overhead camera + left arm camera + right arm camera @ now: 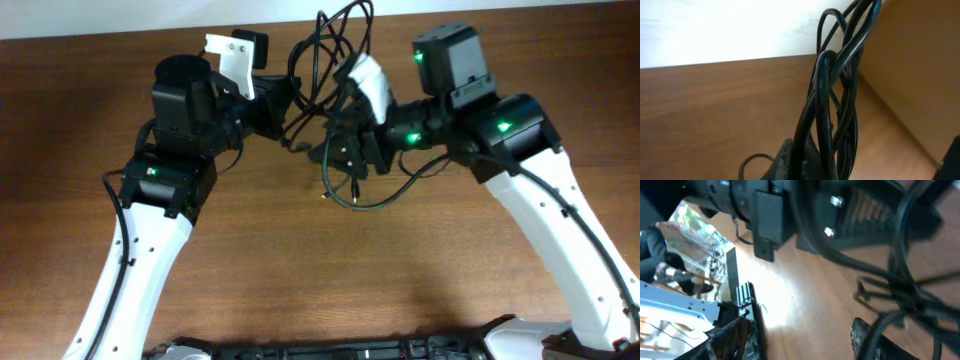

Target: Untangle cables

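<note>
A brown wooden tabletop [300,270] runs back to a pale wall [100,15], and both arms reach in toward its far middle. The left claw [295,135] is clamped shut on the cables [856,37]. In its wrist view the black strands rise as one tight bunch straight out from between the fingers and fan a little higher up. From that claw the bundle goes up and past the tabletop's far edge in tall loops, and another loop sags away toward the near side, below the right claw [795,340].

The right claw sits just beside the left one, facing it, with the tangle between the two. Its fingers [732,332] stand apart with bare wood showing between them, so it is open and grips nothing. Blurred strands cross close in front of it and beside one finger. Whether any strand touches that finger cannot be told.
</note>
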Controlling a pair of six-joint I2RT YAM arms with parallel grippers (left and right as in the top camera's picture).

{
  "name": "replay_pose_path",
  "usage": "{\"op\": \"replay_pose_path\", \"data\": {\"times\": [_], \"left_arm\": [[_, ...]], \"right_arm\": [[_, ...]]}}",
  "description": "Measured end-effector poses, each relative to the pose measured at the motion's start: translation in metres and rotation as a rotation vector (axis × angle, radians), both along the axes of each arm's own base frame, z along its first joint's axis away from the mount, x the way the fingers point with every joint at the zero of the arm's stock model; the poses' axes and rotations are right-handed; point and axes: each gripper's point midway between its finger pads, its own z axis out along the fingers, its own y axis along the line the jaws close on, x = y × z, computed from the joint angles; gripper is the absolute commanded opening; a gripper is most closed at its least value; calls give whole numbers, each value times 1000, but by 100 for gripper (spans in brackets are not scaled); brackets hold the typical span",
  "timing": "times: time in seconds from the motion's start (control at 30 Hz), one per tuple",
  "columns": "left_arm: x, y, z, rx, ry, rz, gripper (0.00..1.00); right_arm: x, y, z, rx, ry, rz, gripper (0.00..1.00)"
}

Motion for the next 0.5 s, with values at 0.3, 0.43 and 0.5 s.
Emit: {"op": "replay_pose_path", "data": {"times": [0.3, 0.43, 0.5], "left_arm": [[-19, -21, 13, -78, -4, -159, 0], [-20, -21, 13, -80, -5, -164, 0], [-17, -18, 11, -70, -2, -139, 0]], "right_arm": [[18, -7, -8, -77, -93, -67, 64], [22, -8, -8, -86, -106, -82, 64], [23, -8, -7, -85, -106, -91, 64]]}}
